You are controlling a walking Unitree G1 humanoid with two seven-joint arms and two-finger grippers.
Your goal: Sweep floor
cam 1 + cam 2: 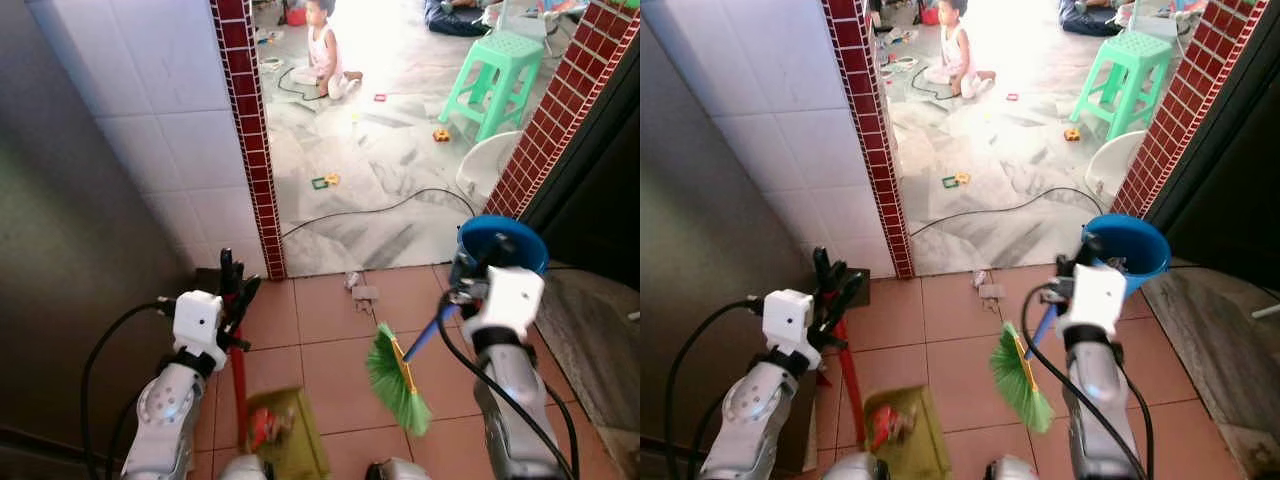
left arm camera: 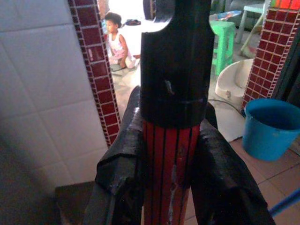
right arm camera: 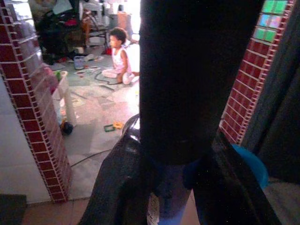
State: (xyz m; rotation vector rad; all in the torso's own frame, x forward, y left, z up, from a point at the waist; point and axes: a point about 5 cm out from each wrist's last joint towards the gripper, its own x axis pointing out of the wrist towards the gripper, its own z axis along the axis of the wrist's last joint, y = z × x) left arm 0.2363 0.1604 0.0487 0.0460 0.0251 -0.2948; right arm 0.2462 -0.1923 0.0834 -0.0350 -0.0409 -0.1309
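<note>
My left gripper is shut on the red handle of an olive-green dustpan, which rests on the terracotta tile floor and holds a reddish scrap of litter. My right gripper is shut on the blue handle of a small broom whose green bristles hang just above the tiles, right of the dustpan. Small grey litter lies near the doorway threshold. In the left wrist view the fingers clamp the red, black-capped handle.
A red brick pillar and white tiled wall stand on the left, another brick pillar on the right. A blue bucket sits behind my right arm. Beyond the doorway a child sits on marble floor with toys, a cable and a green stool.
</note>
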